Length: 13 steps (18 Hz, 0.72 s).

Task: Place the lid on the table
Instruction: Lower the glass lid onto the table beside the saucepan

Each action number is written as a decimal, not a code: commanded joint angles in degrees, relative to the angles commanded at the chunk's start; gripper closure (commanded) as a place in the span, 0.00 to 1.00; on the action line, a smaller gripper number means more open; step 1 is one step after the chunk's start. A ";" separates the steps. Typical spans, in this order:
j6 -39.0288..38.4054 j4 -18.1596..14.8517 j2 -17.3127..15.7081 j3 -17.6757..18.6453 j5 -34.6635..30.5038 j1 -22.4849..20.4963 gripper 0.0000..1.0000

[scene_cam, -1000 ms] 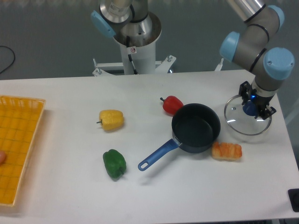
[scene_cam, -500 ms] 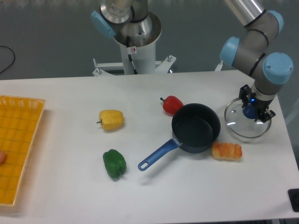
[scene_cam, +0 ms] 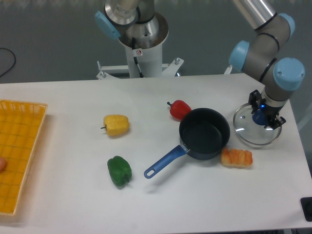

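Note:
The lid [scene_cam: 246, 127], clear glass with a thin metal rim and a blue knob, sits low at the right end of the white table [scene_cam: 195, 200], level and at or just above the surface. My gripper [scene_cam: 263, 117] points down over its centre, its dark fingers closed around the blue knob. The lid is to the right of the dark blue saucepan [scene_cam: 204, 132] and apart from it.
An orange-red food piece [scene_cam: 237, 157] lies just in front of the lid, near the pan. A red pepper [scene_cam: 180, 108], a yellow pepper [scene_cam: 116, 125] and a green pepper [scene_cam: 119, 170] lie to the left. A yellow grid tray [scene_cam: 17, 151] is at the far left. The table's right edge is close to the lid.
My gripper and the lid have shifted slightly down towards the table surface. Nothing else has moved.

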<state>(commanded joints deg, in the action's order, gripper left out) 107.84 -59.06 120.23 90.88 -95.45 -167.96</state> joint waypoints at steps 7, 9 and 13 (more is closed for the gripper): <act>0.44 0.70 0.35 -0.09 0.00 0.26 0.41; 1.49 1.32 0.27 -0.35 0.00 0.26 0.41; 2.02 1.49 0.18 -0.35 -0.09 0.35 0.41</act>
<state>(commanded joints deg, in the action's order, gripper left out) 109.86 -57.57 120.41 90.53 -95.54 -167.61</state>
